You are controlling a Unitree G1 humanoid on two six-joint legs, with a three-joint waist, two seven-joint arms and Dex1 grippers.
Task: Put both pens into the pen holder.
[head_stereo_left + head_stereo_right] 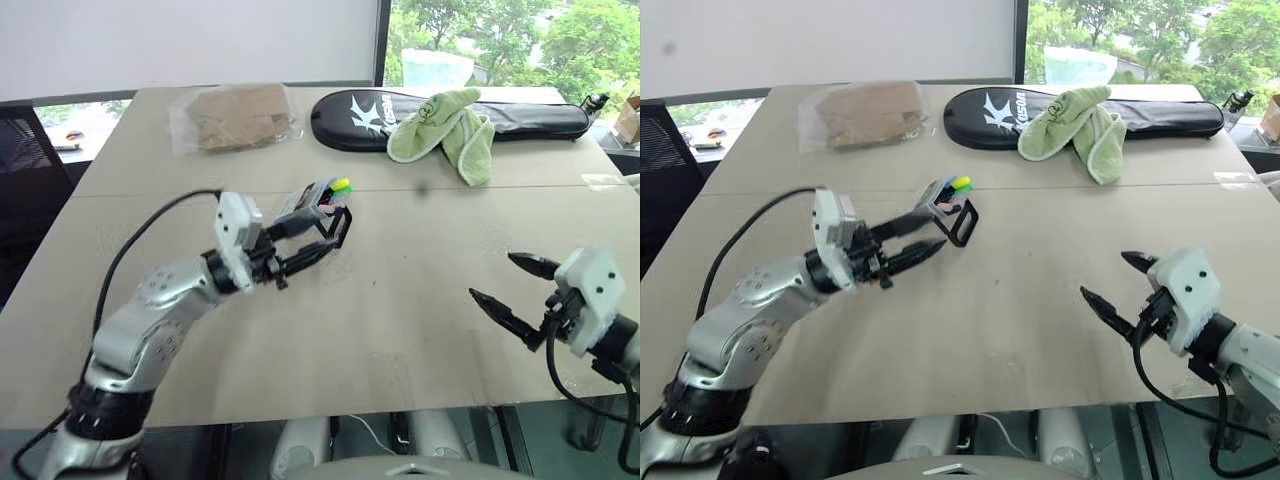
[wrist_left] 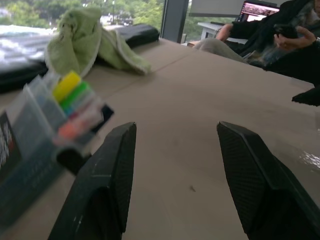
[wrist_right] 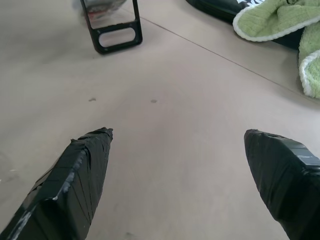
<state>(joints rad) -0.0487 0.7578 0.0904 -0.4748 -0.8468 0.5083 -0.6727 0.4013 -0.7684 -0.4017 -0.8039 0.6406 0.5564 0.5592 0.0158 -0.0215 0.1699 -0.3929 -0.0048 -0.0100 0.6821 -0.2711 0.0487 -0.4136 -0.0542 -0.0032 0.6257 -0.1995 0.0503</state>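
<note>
The pen holder [image 1: 318, 198], a translucent box with a black loop frame [image 3: 114, 30], lies mid-table. Yellow-green and pink marker tips [image 2: 70, 90] poke from it, with an orange end [image 2: 70, 131] beside them. I cannot make out the pens' barrels. My left gripper [image 2: 175, 131] is open right next to the holder. The holder sits outside its left finger and nothing is between the pads. My right gripper [image 1: 492, 277] hovers open and empty over the table's front right, well apart from the holder.
At the back lie a long black racket bag [image 1: 520, 118], a green cloth [image 1: 445, 130] draped over it, and a clear bag with brown contents [image 1: 235, 118]. A person sits with a laptop [image 2: 260, 10] beyond the table.
</note>
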